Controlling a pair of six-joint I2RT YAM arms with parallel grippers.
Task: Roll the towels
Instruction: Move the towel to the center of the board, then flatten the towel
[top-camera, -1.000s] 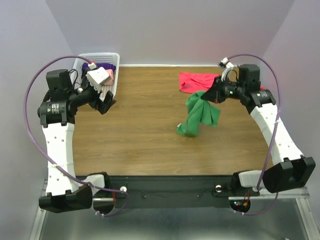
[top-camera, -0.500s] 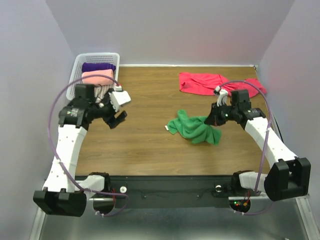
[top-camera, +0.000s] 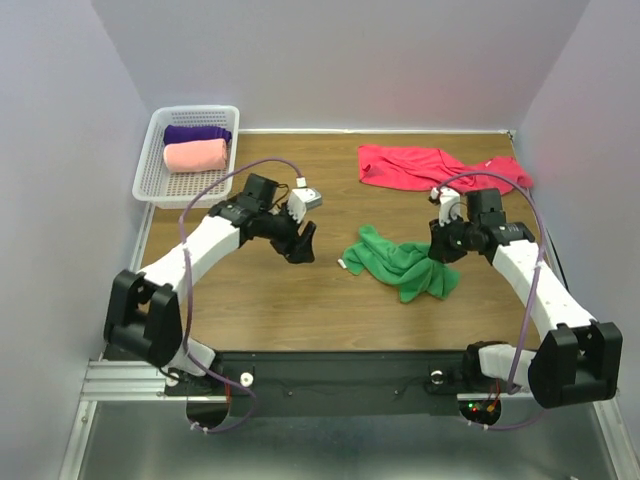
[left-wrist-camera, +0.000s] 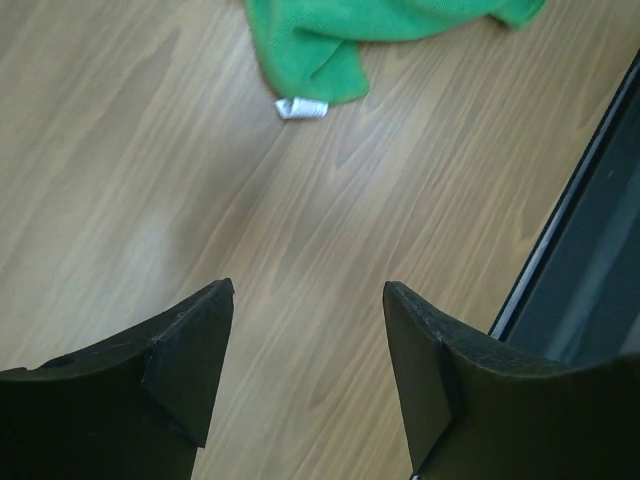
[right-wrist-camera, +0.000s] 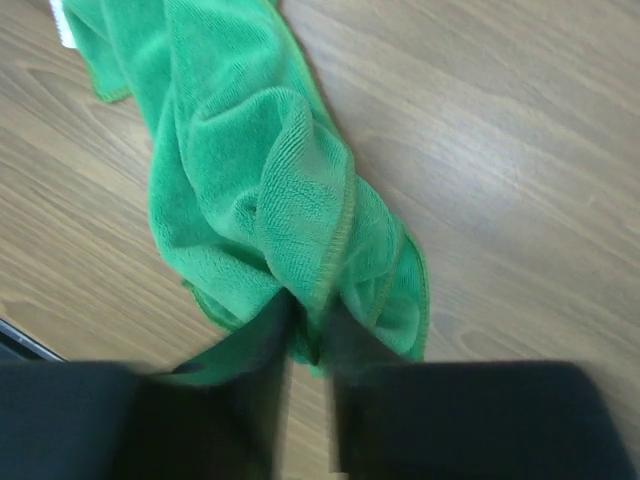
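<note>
A crumpled green towel (top-camera: 400, 264) lies on the table right of centre, its white tag (left-wrist-camera: 301, 107) toward the left arm. My right gripper (top-camera: 438, 251) sits low at the towel's right end, its blurred jaws nearly together with a fold of the green towel (right-wrist-camera: 270, 190) pinched between them (right-wrist-camera: 311, 322). My left gripper (top-camera: 300, 243) hovers open over bare wood just left of the towel, with nothing between its fingers (left-wrist-camera: 308, 288). A crimson towel (top-camera: 430, 165) lies loosely spread at the back right. Purple (top-camera: 197, 134) and salmon-pink (top-camera: 195, 156) towels lie rolled in the basket.
The white mesh basket (top-camera: 150, 170) stands at the back left corner of the wooden table (top-camera: 300, 300). The table's dark front edge (left-wrist-camera: 590, 230) shows to the right in the left wrist view. Purple cables loop over both arms.
The right gripper has come down and forward, laying the hanging green towel in a heap on the table. The left arm has swung from the basket to the table's middle, its jaws narrowing a little.
</note>
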